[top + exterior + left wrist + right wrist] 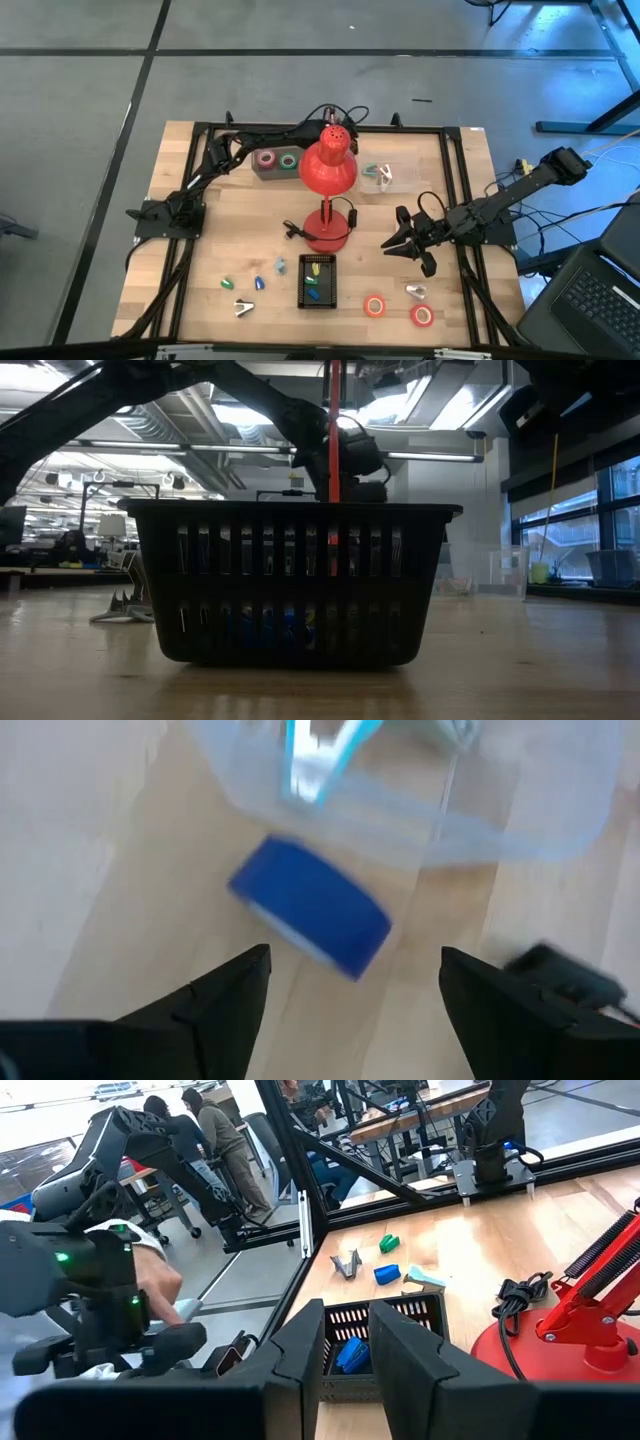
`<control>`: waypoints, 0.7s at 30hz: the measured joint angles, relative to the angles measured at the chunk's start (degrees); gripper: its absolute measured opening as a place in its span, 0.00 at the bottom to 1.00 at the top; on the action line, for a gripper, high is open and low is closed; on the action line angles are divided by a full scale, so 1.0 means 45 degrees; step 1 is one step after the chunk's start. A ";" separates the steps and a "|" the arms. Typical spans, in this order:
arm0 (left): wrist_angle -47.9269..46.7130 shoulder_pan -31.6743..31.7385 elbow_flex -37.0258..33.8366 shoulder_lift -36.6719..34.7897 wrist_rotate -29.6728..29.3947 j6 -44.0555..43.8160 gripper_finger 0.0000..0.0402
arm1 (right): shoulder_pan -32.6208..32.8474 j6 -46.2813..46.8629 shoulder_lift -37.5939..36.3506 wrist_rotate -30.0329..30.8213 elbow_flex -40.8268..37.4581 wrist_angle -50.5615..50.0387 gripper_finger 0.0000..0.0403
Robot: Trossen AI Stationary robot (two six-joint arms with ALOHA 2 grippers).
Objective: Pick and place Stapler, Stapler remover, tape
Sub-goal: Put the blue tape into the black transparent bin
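My left gripper [355,960] is open above the wood table, over a blurred blue block [310,905] that lies beside a clear plastic container [420,800]; in the high view this arm [318,128] reaches along the far edge to the red lamp's head. My right gripper [400,243] hangs slightly open and empty right of the lamp base, its fingers [300,1350] pointing toward the black basket [318,280]. An orange tape roll [375,305] and a red one [421,316] lie flat near the front right. A pink roll [265,158] and a green roll [288,159] sit in a grey tray.
The red lamp [328,170] stands mid-table with its cord by the base [328,232]. Silver staple removers lie at the front left [243,308] and front right [417,291]. Small green [227,283] and blue [259,283] items lie left of the basket. People show beyond the table [215,1140].
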 joint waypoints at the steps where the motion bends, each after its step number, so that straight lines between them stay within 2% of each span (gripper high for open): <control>1: 0.0204 -0.0024 0.0000 0.0000 -0.0008 -0.0133 0.69 | 0.0000 0.0009 0.0000 0.0000 0.0000 0.0001 0.21; 4: 0.0873 -0.0060 0.0000 0.0000 -0.0237 -0.0805 0.69 | 0.0000 0.0004 0.0000 0.0000 0.0000 0.0001 0.21; 9: 0.1436 -0.0084 0.0000 0.0074 -0.1592 -0.1467 0.69 | 0.0000 -0.0001 0.0000 0.0000 0.0000 0.0001 0.21; 21: 0.1598 -0.0169 0.0000 0.0335 -0.2291 -0.1512 0.69 | 0.0000 -0.0030 0.0000 0.0000 -0.0005 0.0001 0.21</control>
